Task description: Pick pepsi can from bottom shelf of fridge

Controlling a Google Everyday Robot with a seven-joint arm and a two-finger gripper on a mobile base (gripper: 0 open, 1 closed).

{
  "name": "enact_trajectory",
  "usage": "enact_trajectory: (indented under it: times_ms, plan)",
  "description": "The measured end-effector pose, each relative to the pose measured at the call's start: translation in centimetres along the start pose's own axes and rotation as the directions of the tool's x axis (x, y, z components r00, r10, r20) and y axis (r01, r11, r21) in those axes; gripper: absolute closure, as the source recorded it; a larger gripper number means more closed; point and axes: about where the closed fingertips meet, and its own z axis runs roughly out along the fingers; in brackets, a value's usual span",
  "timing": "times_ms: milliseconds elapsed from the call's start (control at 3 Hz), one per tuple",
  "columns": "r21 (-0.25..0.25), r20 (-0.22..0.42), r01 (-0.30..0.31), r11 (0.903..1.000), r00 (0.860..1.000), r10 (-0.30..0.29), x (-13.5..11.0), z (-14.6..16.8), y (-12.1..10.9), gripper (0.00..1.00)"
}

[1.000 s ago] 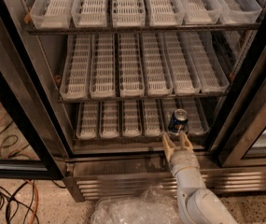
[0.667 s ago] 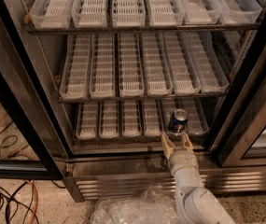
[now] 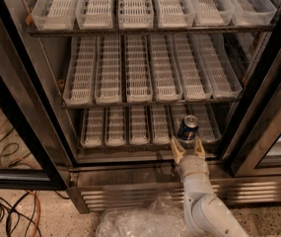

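Observation:
The pepsi can is blue with a silver top. It stands upright at the front of the fifth white tray lane on the bottom shelf of the fridge. My gripper is at the shelf's front edge, right below the can. Its two tan fingers are spread apart, one on each side of the can's base. They are not closed on the can. The white arm rises from the bottom right.
Two higher shelves carry rows of white slotted trays. The open black-framed door stands at the left, the right frame close beside the can. A crumpled clear plastic bag lies on the floor below the grille, cables at the left.
The gripper has moved a little forward toward the can. The can has not moved.

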Motion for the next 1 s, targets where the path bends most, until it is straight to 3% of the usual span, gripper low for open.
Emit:
enact_trajectory:
  times_ms: [1000]
  plan:
    - [0.07,0.019,-0.024,0.9972,1.0,0.023,-0.6,2.6,-1.5,0.4]
